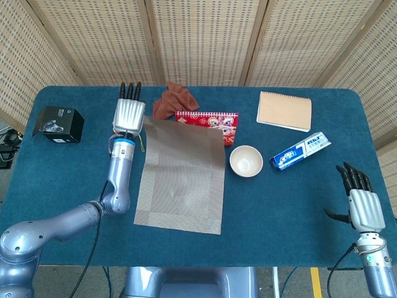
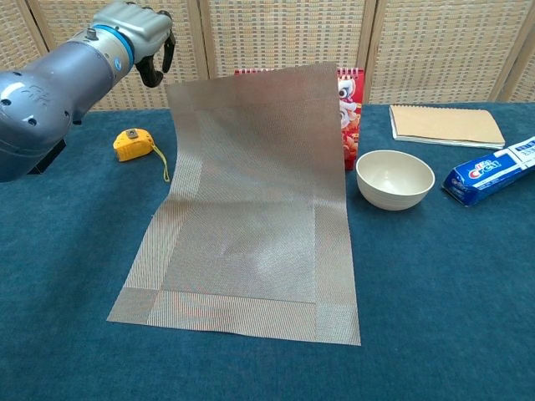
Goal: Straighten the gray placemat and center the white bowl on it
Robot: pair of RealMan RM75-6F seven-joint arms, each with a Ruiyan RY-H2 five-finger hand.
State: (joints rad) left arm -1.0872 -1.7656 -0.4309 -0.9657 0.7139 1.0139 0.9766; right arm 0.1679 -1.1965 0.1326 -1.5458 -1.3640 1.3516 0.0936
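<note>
The gray placemat (image 1: 180, 180) lies on the blue table with its near edge flat. Its far half is lifted and stands up in the chest view (image 2: 251, 167). My left hand (image 1: 129, 115) has let go of the mat's far left corner and is just beside it. The white bowl (image 1: 245, 161) stands empty on the bare table just right of the mat (image 2: 394, 178), not on it. My right hand (image 1: 361, 203) hovers at the table's front right edge, fingers spread, holding nothing.
A red desk calendar (image 1: 214, 118) stands behind the raised mat, mostly hidden. A brown cloth (image 1: 173, 99) lies behind it. Right of the bowl lie a toothpaste box (image 1: 301, 151) and a tan notebook (image 1: 284, 110). A black box (image 1: 59, 123) and a yellow tape measure (image 2: 134, 144) sit at the left.
</note>
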